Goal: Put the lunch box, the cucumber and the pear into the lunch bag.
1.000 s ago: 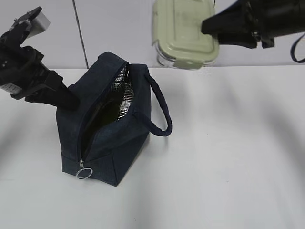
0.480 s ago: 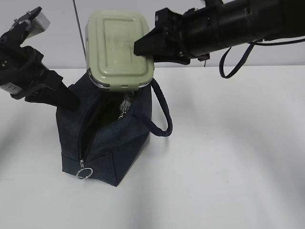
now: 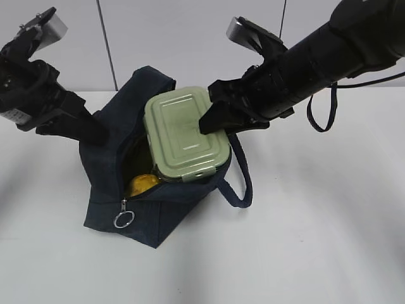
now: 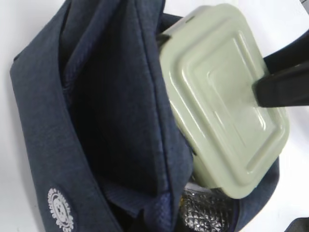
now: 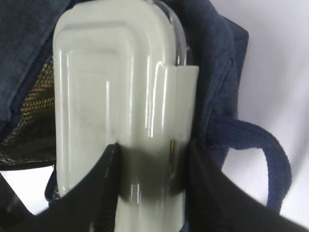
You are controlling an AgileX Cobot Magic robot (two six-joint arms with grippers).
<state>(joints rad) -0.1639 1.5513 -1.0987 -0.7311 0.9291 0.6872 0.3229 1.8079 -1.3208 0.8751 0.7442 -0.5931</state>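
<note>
A small rectangular clear lunch box with a pale sage-green clip-on lid (image 3: 186,133) is held tilted over the open mouth of the dark navy boxy fabric lunch bag (image 3: 109,209), its lower edge resting against the bag's opening and its lid turned up and toward the front. The right tool (image 3: 212,118) is closed on the lunch box: in the right wrist view, the two black fingers (image 5: 101,183) are seen pressed against opposite sides of the container (image 5: 120,116), one on the lid face and one behind. In the left wrist view, the lunch box (image 4: 222,96) is seen just inside the rim of the bag (image 4: 96,121), with the quilted silvery lining (image 4: 205,212) exposed below it.

The left tool (image 3: 95,132) is set at the far left wall of the bag, where the fabric is pulled outward; whether it is gripping the fabric cannot be told, as its tip is hidden against the dark cloth.

Inside the bag, beneath the lunch box, a yellow rounded patch is seen, taken to be the yellow pear (image 3: 142,184). The metal ring pull of the zipper (image 3: 123,219) hangs at the front end of the bag, and the navy loop handle (image 3: 242,183) lies out to the right on the white desk (image 3: 316,221). The cucumber cannot be made out in any view.
</note>
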